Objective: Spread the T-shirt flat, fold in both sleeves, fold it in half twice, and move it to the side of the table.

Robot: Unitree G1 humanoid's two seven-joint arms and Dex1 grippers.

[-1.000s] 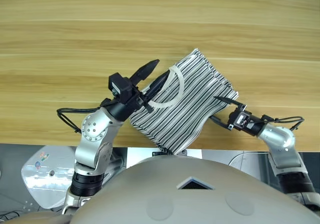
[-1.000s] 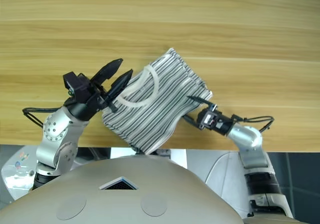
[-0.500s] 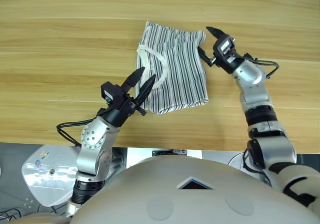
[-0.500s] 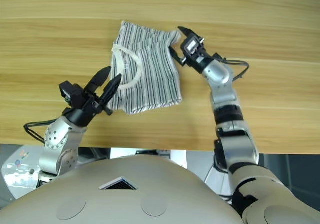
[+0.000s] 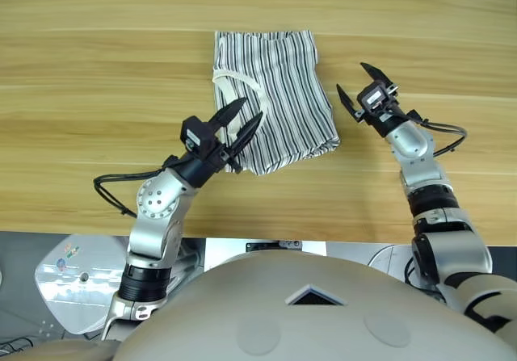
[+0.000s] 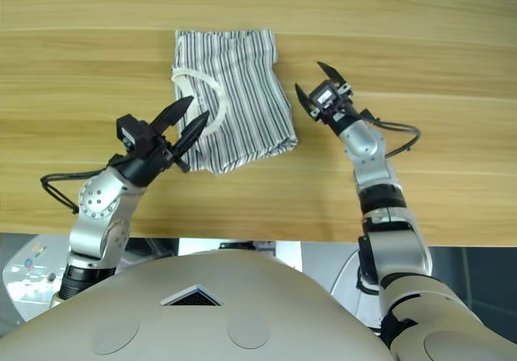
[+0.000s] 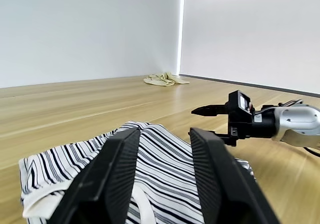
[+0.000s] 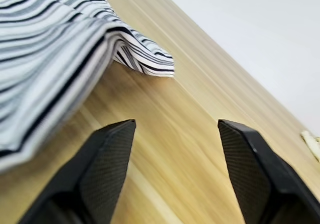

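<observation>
On the table (image 5: 97, 54), the T-shirt (image 5: 273, 94) is lying folded small, so folding looks done. Left gripper (image 5: 252, 109) and right gripper (image 5: 350, 77) are hovering open and empty near it; moving it aside may be remaining.

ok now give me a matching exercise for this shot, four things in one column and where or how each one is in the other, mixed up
Column A
1. striped T-shirt
2. left gripper
3. right gripper
4. pale crumpled cloth

Column B
a. open, over the shirt's near left part
b. far off on the wood, near the wall
c. folded, lying on the wooden table
d. open, to the shirt's right, apart from it

Pairs: 1-c, 2-a, 3-d, 4-b
</observation>
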